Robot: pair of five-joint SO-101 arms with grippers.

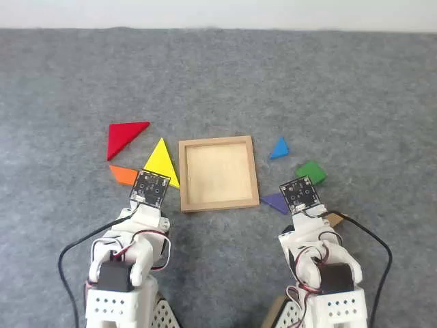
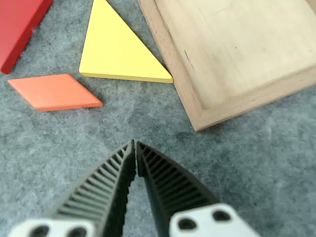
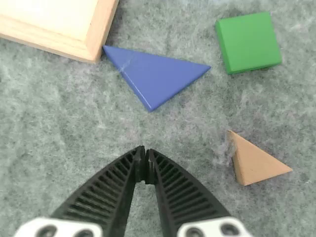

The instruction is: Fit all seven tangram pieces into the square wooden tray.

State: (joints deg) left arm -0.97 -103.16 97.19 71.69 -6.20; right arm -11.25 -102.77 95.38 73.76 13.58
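— Left fingers?
— Pressed together, holding nothing, low over the worktop off the tray's near-left corner; right fingers likewise, off its near-right corner.
— Pieces?
— Yellow triangle just beside its left rim; purple triangle at its near-right corner.

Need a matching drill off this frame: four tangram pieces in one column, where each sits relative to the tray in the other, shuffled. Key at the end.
Places as seen in the high view, relative to the wooden tray.

Pieces
1. yellow triangle
2. purple triangle
3. green square
4. red triangle

Places
A. tip at the tray's near right corner
B. farthest out to the left, beyond another piece
C. right beside the tray's left edge
D. out to the right, well apart from the tray

Pairs: 1-C, 2-A, 3-D, 4-B
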